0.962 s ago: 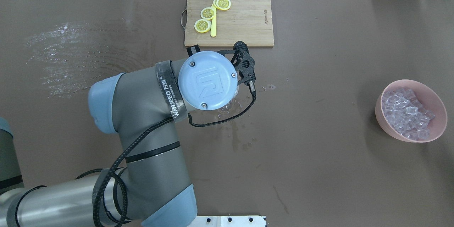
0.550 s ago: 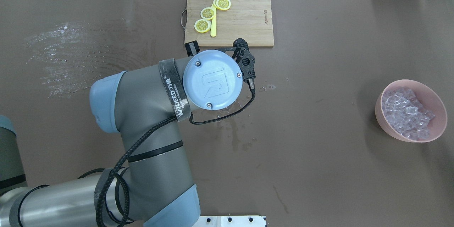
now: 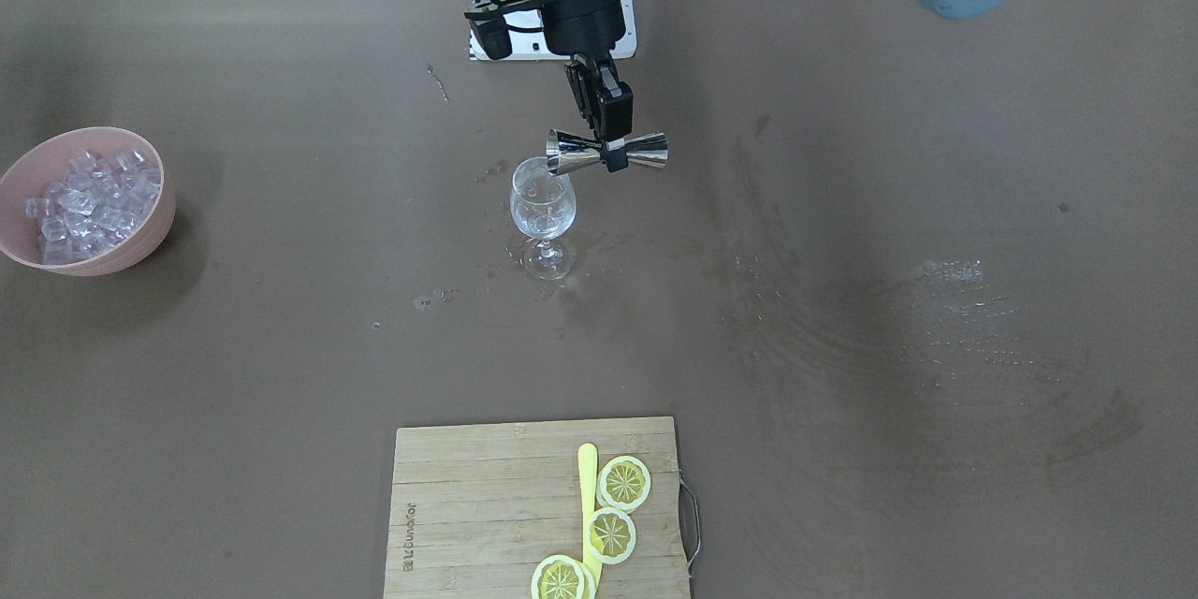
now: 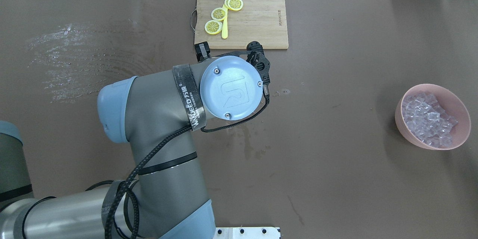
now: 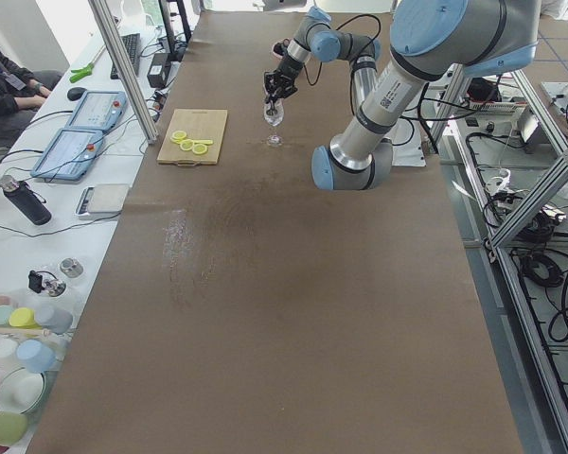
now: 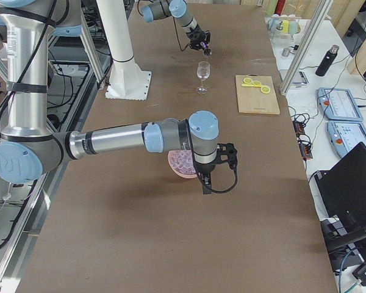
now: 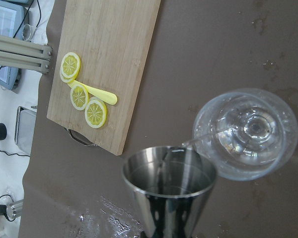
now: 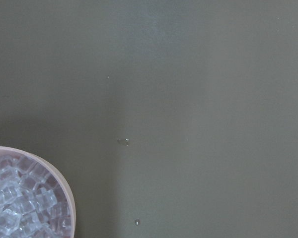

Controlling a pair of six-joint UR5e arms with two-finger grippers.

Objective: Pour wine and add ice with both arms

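Observation:
A clear wine glass (image 3: 542,206) stands upright at mid-table with a little clear liquid in its bowl. My left gripper (image 3: 613,153) is shut on the waist of a steel jigger (image 3: 646,150). The jigger lies on its side, its open mouth at the glass rim. In the left wrist view the jigger's mouth (image 7: 169,181) overlaps the rim of the glass (image 7: 246,134), and a thin clear line runs from its lip into the bowl. The ice (image 4: 429,117) fills a pink bowl (image 4: 463,134). My right gripper shows only in the exterior right view, beside that bowl; I cannot tell its state.
A wooden cutting board (image 4: 257,20) with four lemon slices (image 4: 213,27) and a yellow knife lies beyond the glass. Wet smears (image 4: 63,63) mark the brown mat on the left. Small spills (image 3: 430,299) lie around the glass. My left wrist cap (image 4: 231,87) hides the glass from overhead.
My left wrist has shifted to the right in the overhead view and now covers the glass, which showed under its edge a second ago. The bowl and the board have not moved.

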